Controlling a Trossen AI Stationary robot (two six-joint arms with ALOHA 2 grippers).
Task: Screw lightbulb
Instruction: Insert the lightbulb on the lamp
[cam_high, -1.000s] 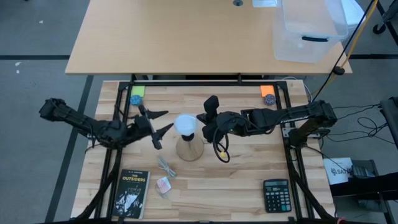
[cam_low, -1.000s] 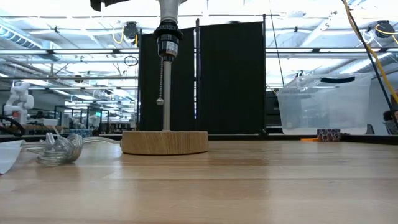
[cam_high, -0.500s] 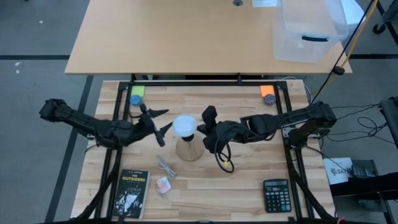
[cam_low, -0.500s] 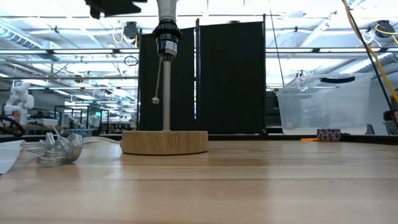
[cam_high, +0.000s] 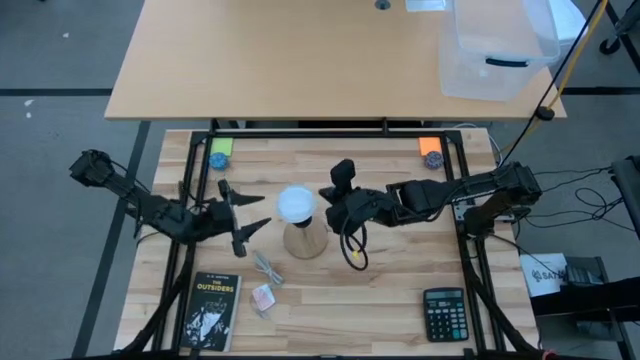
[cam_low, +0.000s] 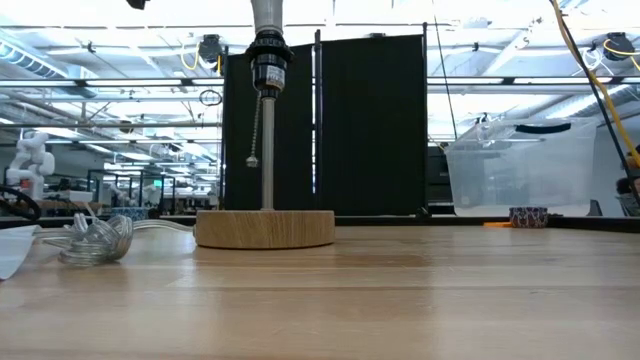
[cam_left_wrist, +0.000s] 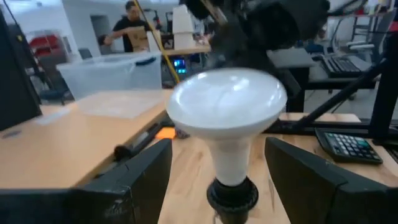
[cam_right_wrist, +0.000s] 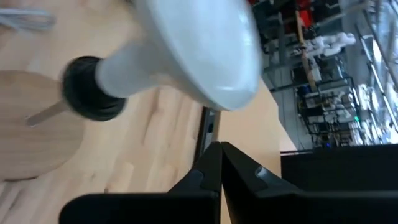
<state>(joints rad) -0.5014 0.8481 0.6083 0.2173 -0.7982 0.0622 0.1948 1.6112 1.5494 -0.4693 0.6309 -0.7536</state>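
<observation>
The white lightbulb (cam_high: 297, 204) sits base-down in the black socket (cam_left_wrist: 231, 193) of the stand, which has a round tan wooden base (cam_low: 264, 228), a thin metal rod and a hanging pull chain (cam_low: 255, 130). My left gripper (cam_high: 250, 211) is open just left of the bulb. In the left wrist view its fingers (cam_left_wrist: 138, 174) stand on either side of the bulb (cam_left_wrist: 227, 106) without touching it. My right gripper (cam_high: 328, 192) is just right of the bulb. In the right wrist view its fingers (cam_right_wrist: 211, 163) are shut, close beside the bulb (cam_right_wrist: 199, 46) and apart from it.
A book (cam_high: 210, 310), a clear coiled cord (cam_high: 266, 268) and a small packet (cam_high: 263, 298) lie near the table's front left. A calculator (cam_high: 443, 302) lies at the front right. Green (cam_high: 220, 147) and orange (cam_high: 430, 147) pads lie at the back. A clear bin (cam_high: 495, 45) stands on the far table.
My left gripper has drawn back a little from the bulb, toward the table's left and near edges, staying open. My right gripper went in close to the bulb and has come back toward the right. The pull chain has swung slightly.
</observation>
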